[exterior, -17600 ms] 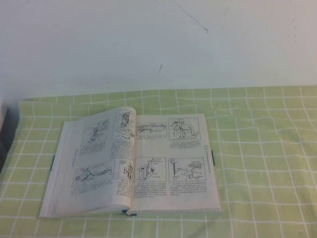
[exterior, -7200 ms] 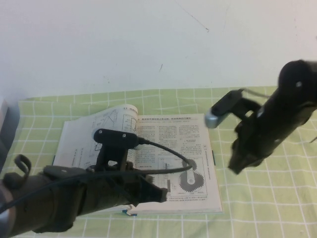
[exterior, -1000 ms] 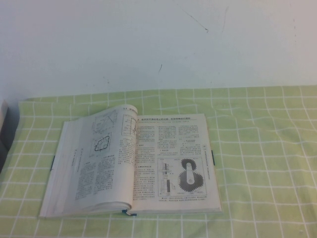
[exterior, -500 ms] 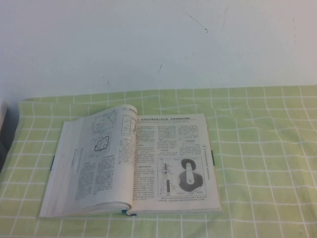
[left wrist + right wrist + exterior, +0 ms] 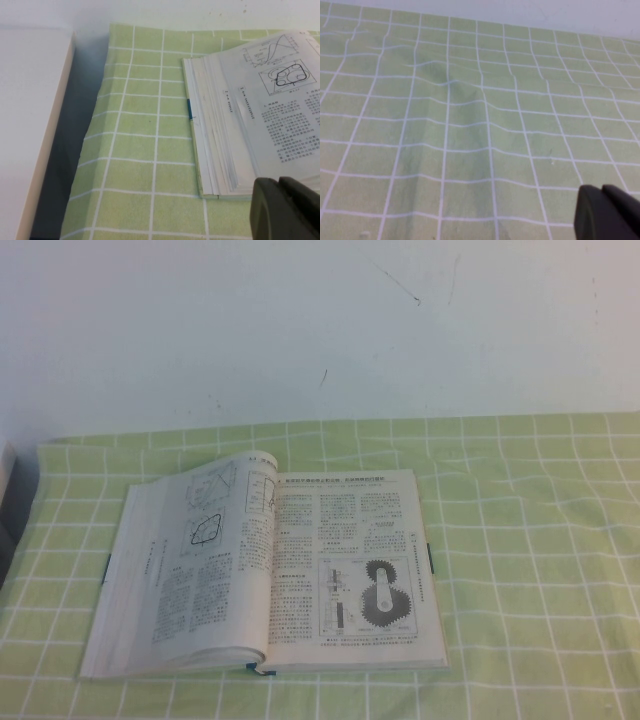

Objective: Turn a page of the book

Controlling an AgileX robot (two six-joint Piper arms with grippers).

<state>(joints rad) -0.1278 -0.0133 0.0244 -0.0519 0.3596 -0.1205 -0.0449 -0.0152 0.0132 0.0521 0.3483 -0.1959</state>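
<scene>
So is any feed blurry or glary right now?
High view: soft, the book has illegible text, no glare. Left wrist: page sharper, left gripper a dark blur in the corner. Right wrist: cloth wrinkled and shaded, right gripper blurred.

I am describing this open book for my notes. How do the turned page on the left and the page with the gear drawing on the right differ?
The page carries a bold polygon outline; the gear leaf carries a black gear drawing. The page bulges up near the spine of the book; the gear leaf lies flat. Both are greyish-white with small black text. Neither hand touches them: the left hand hangs near the book's corner, the right hand over bare cloth.
</scene>
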